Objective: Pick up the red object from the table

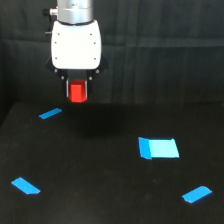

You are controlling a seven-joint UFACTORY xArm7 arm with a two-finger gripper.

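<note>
Overhead, at twelve o'clock, the gripper (pixel 77 91) is clamping the red object (pixel 78 92) above the table (pixel 100 190); its fingers are hiding the block's sides.

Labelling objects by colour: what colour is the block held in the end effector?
Bright red-orange. The red object shows between the end effector fingers in the exterior view.

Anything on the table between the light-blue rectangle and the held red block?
No. In the exterior view, only bare black table separates the light-blue rectangle from the red object.
</note>
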